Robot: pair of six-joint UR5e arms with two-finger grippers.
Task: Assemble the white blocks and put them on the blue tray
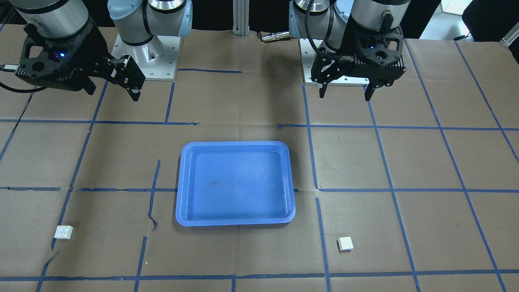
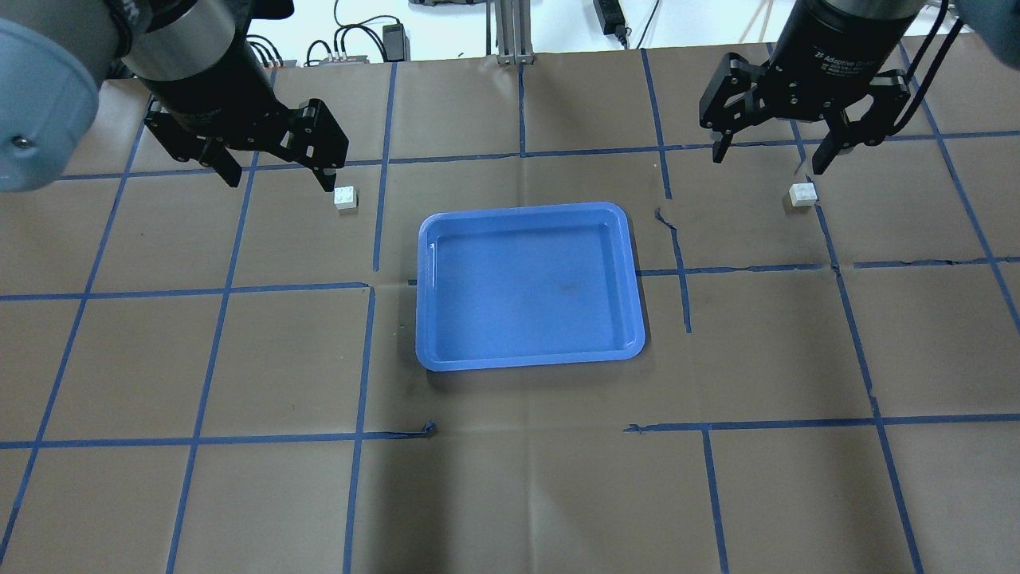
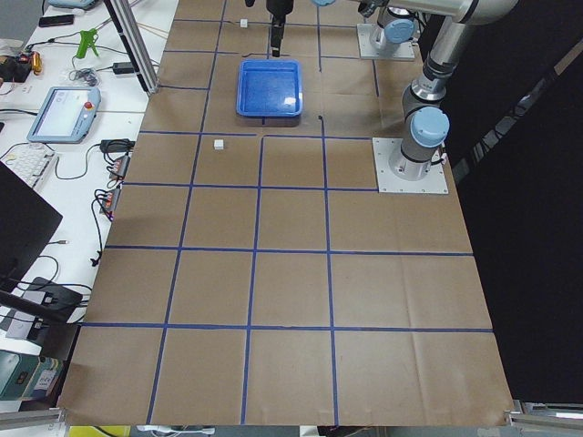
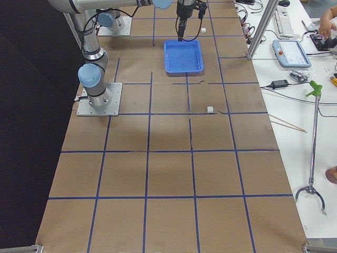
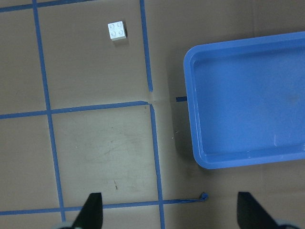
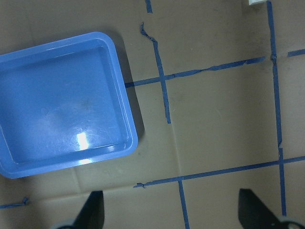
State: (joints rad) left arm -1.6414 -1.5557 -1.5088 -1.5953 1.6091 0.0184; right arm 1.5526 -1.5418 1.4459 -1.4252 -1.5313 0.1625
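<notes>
**A:** Where is everything sitting?

**B:** From over the robot's shoulders, I see the tray (image 2: 526,287) at the middle of the surface (image 2: 510,478). The left block (image 2: 346,197) lies on the surface at the tray's 10 o'clock, near its far left corner but apart from it.

**A:** And the other one?

**B:** The right block (image 2: 802,194) is at the tray's 2 o'clock, well apart from it, also on the surface. I have the left end effector (image 2: 280,182) hanging above the left half and the right end effector (image 2: 766,163) above the right half. Neither touches a block.

Bright even overhead light, soft shadows, glare on blue tray (image 6: 81,140)
</notes>
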